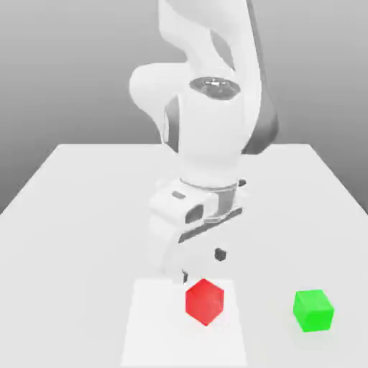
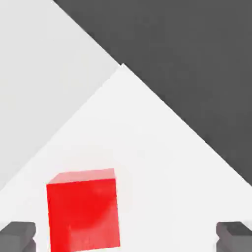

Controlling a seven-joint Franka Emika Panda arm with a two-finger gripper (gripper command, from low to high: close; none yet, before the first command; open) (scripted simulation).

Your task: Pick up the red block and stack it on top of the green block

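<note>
Fingers point(image 2: 17, 235) of the tool point(image 1: 201, 264) stand apart — small glossy red cube point(image 1: 205, 302) lower centre, green cube point(image 1: 313, 310) lower right on the white worktop point(image 1: 86, 215).

Exterior faces arm front-on; hand camera looks down close; both share red block point(image 1: 205, 302).

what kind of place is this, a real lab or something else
Most likely a simulated tabletop test scene, not a real room. A plain white table sits against an empty grey backdrop, holding just a glossy red block and a green block below a white robot arm.
</note>
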